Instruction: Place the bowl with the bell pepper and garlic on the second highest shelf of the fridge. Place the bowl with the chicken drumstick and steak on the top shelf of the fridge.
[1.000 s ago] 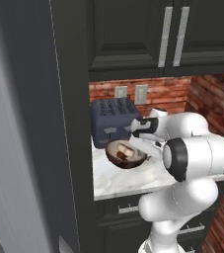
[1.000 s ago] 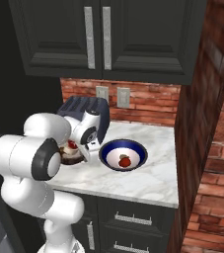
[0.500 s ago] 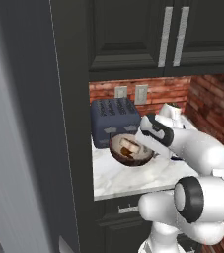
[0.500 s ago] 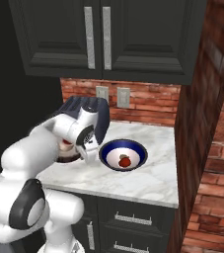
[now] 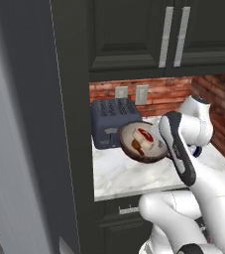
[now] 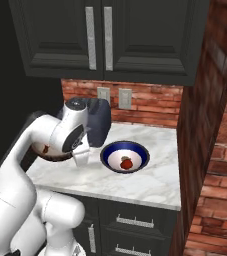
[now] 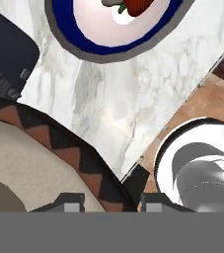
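the brown bowl point(image 5: 142, 144) is gripped at its rim by the claw point(image 7: 108, 200), lifted off the marble counter point(image 6: 150, 185). the blue bowl point(image 6: 125, 156) is seen just beyond, upright. the toaster point(image 5: 111, 121) is close behind.

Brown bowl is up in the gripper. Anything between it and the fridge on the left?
Yes. The dark side panel walls the counter nook off from the grey fridge, and the toaster sits just left of the brown bowl. The gripper would likely have to bring it out forward first.

The arm point(image 5: 203, 188) is glossy white with rounded, bulgy segments, dark grey joint caps and black bands, right by the toaster point(image 5: 113, 121).
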